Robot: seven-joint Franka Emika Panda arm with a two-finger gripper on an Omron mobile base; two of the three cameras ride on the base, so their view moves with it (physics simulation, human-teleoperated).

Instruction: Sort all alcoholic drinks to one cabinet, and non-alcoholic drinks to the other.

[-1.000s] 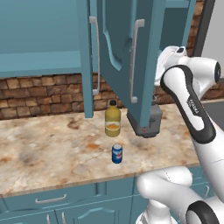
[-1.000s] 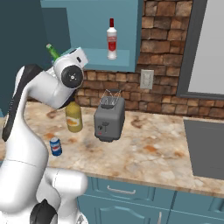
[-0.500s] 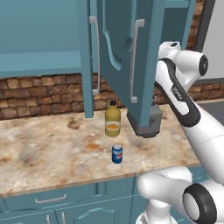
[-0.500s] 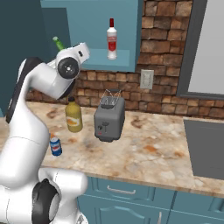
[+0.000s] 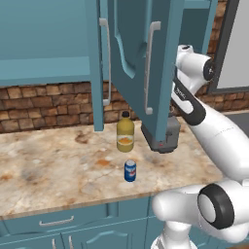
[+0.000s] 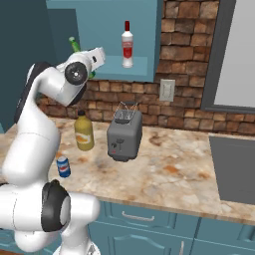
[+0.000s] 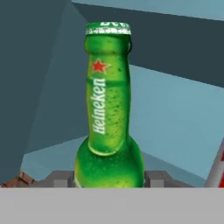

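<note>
My gripper (image 7: 109,180) is shut on the slim green glass bottle (image 7: 108,127), high on its body, and the bottle is tilted between the fingertips (image 7: 60,178). In the right base view the green bottle (image 6: 74,44) pokes up behind my raised wrist, just left of the open cabinet's shelf (image 6: 112,62). A clear bottle with a red label (image 6: 127,44) stands on that shelf. On the counter are the yellow-orange juice bottle (image 5: 125,133) (image 6: 83,132) and, nearer the front edge, the blue soda can (image 5: 130,171) (image 6: 63,167).
A grey toaster (image 6: 124,135) sits on the counter right of the juice bottle. Open blue cabinet doors (image 5: 138,73) hang in front of my arm in the left base view. A brick wall with a socket (image 6: 166,90) runs behind.
The arm has lifted the green bottle up and rightward, closer to the open cabinet shelf. The juice bottle, can and toaster have stayed put.
</note>
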